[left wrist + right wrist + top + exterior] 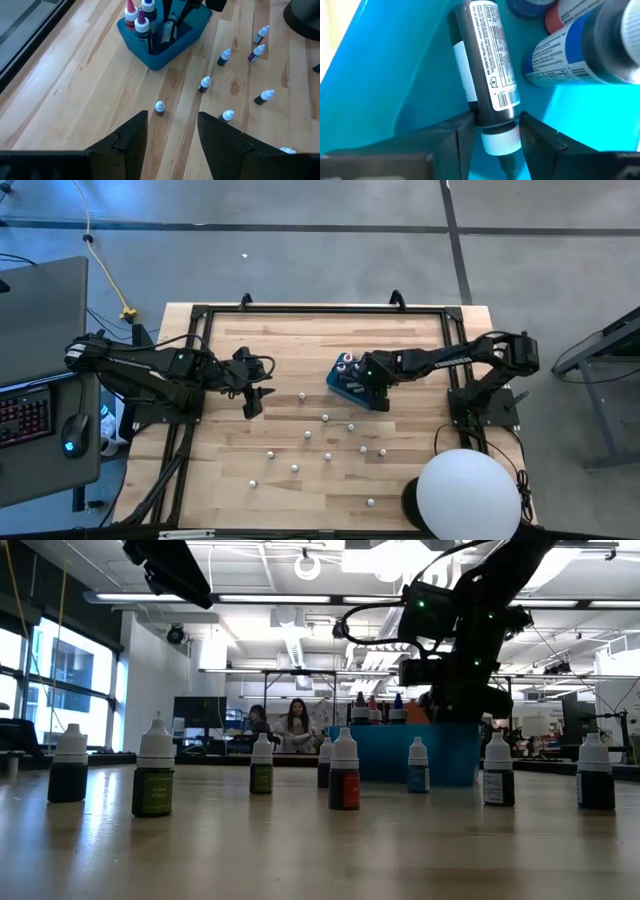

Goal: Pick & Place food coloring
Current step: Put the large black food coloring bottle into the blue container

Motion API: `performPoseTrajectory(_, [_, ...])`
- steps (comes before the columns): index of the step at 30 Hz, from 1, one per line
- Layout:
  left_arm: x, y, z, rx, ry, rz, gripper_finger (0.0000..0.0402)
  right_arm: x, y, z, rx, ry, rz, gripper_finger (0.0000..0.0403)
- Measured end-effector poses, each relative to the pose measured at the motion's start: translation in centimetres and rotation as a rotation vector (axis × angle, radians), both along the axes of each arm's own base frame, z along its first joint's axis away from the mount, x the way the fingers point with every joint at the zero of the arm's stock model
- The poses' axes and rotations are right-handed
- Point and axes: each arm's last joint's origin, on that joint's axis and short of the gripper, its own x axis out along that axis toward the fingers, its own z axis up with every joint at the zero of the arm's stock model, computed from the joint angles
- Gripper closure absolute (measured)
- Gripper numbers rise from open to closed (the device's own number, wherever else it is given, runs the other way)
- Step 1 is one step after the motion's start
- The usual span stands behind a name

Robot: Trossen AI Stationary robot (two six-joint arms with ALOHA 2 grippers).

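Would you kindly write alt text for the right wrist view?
The right pincer reaches into a teal box, its fingers flanking the white-capped end of a dark labelled bottle leaning on the wall. More bottles lie beside it.

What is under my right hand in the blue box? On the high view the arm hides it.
Observer: A dark bottle with a white cap, leaning on the wall of the blue box, cap end at the right hand.
Operator: Left hand carrying anything?
Observer: No, the left hand is open and empty.
Operator: Loose bottles upright?
Observer: Those in the low view stand upright, like this green-labelled bottle.
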Motion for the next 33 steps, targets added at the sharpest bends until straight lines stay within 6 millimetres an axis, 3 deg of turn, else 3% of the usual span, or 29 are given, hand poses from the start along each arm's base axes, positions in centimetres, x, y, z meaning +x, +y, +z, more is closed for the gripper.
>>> performPoseTrajectory(9, [0.0, 0.0, 0.0, 0.001, 0.007, -0.001, 0.0232, 1.3, 0.7, 3.2, -0.050, 0.057, 0.038, 0.0287])
performPoseTrajectory(19, [0.0, 0.0, 0.0, -0.001, 0.007, -0.003, 0.0232, 2.4, 2.2, 7.0, -0.148, 0.103, 0.098, 0.0354])
performPoseTrajectory(25, [0.0, 0.0, 0.0, -0.002, 0.006, -0.003, 0.0232, 2.0, 2.7, 6.8, -0.090, 0.155, 0.128, 0.0347])
performPoseTrajectory(33, [0.0, 0.0, 0.0, -0.007, 0.006, -0.010, 0.0232, 3.2, 1.2, 4.1, -0.074, 0.213, 0.085, 0.0275])
